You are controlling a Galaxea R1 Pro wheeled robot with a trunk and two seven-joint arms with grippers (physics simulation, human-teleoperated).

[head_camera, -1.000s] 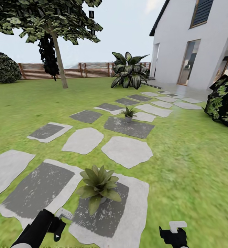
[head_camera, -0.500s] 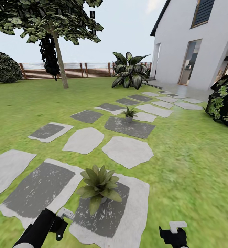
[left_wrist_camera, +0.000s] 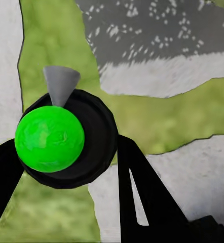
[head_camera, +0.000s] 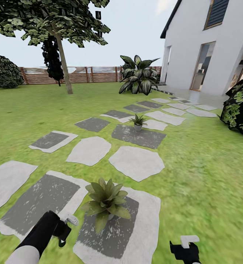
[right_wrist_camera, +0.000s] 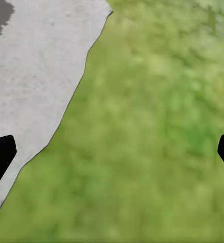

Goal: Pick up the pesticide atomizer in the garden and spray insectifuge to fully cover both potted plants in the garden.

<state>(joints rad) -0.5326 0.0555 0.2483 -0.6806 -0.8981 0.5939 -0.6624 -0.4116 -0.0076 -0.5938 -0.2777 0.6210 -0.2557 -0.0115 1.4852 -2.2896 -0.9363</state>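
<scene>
Green-bodied pesticide atomizer [left_wrist_camera: 49, 137] clamped in left gripper [head_camera: 64, 230] beside near potted plant [head_camera: 105, 198]; right gripper [head_camera: 185, 249] wide, empty. Spraying probably next; nozzle needed aiming leafward.

Lawn [head_camera: 209, 165] of the garden, crossed by a path of flat grey stepping stones [head_camera: 136, 163] running toward the house. Near potted plant [head_camera: 106, 200] stands on the closest stone [head_camera: 143, 220], over its dark patch. Far potted plant [head_camera: 137, 122] stands at the edge of a darker stone [head_camera: 139, 136] midway along the path. A tree trunk [head_camera: 63, 66] and a broad-leaved shrub [head_camera: 137, 75] rise from the grass beyond.
</scene>
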